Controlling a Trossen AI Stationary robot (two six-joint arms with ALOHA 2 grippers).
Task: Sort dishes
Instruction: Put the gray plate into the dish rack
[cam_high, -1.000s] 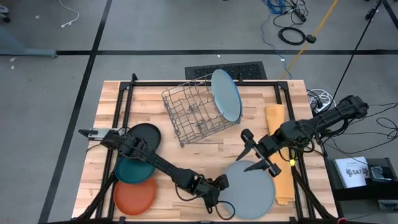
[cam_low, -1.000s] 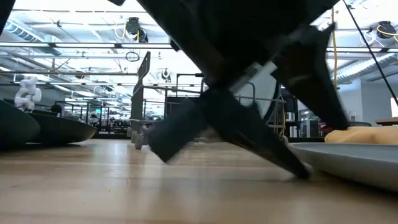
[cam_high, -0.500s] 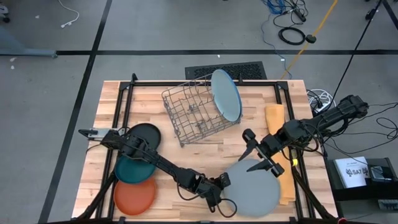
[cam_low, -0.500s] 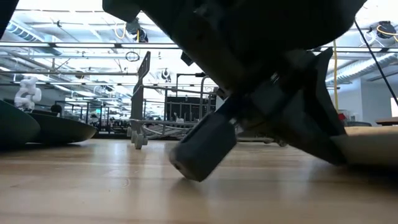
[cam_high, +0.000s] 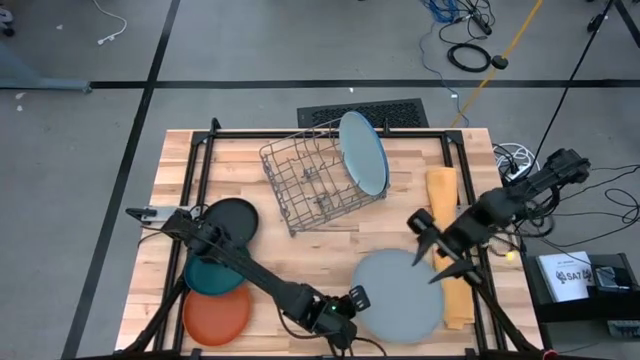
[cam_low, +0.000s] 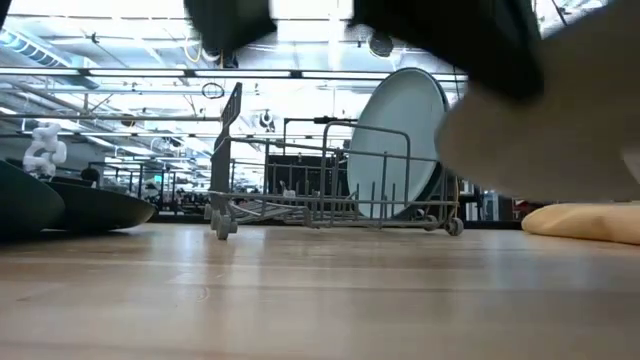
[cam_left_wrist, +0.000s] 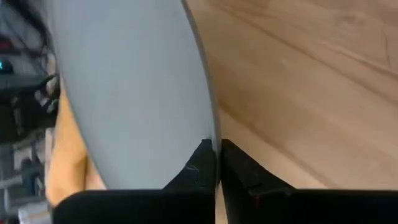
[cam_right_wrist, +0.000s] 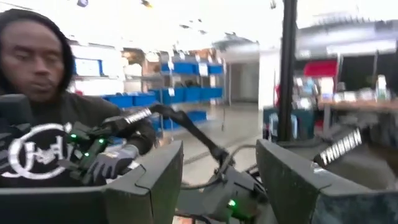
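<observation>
Left wrist view shows the grey plate (cam_left_wrist: 130, 87) best: its thin edge sits between the two fingers of the left gripper (cam_left_wrist: 216, 158), which are squeezed tight on it. From above, the plate (cam_high: 398, 295) is near the front of the wooden table (cam_high: 200, 165), its far side just beside the yellow cloth (cam_high: 445, 190). The right gripper (cam_high: 432, 252) hangs above the plate's other side with its fingers half open, holding nothing.

I think the step now is picking up the grey plate. Next it likely has to be carried to the wire rack (cam_high: 310, 185), where a blue plate (cam_high: 362, 152) leans already. The grip is only on the rim, so the plate could tip or slip.

The black plate (cam_high: 232, 220), teal plate (cam_high: 212, 272) and orange plate (cam_high: 216, 315) lie on the left side.
</observation>
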